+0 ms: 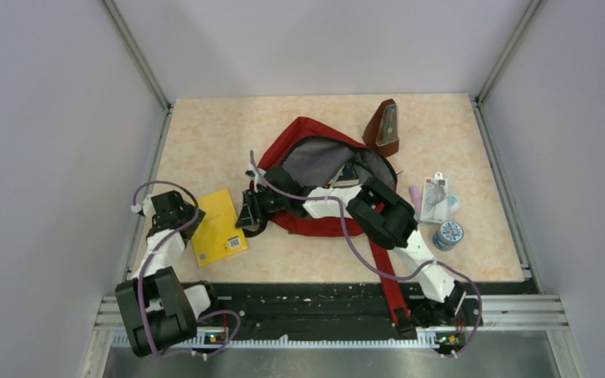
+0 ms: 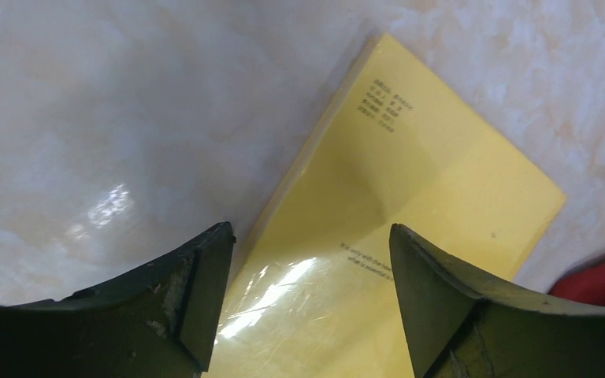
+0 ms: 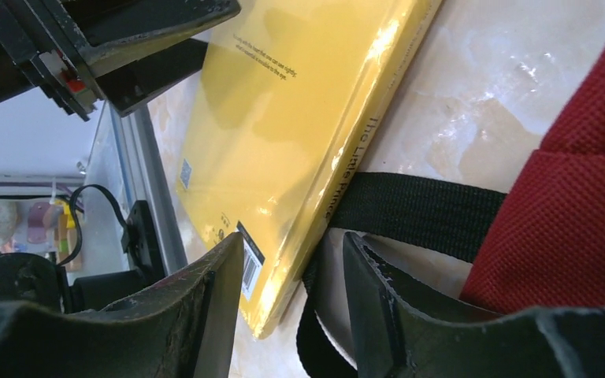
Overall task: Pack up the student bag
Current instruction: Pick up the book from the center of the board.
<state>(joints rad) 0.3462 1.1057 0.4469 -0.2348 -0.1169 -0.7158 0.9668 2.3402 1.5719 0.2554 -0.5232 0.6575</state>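
The student bag (image 1: 315,161) sits on the counter (image 1: 205,134) beside a yellow book (image 1: 219,227). Above the book, the left gripper (image 2: 311,236) — wide open, empty; the right gripper (image 3: 293,240), partly open, grips nothing.

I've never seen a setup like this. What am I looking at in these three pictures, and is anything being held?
Two robot arms are bolted to the near edge of a table. The wide picture comes from a fixed camera above and behind them; the other two come from a camera on each wrist, looking past that arm's own two fingers. On the table lie a dark-red backpack with its grey inside showing, a yellow book beside it, a brown wedge-shaped object, a small packaged item and a blue-and-white roll. The left tool hovers open over the book. The right tool, reaching across the backpack, is open next to the book's edge and a black strap. Neither holds anything.
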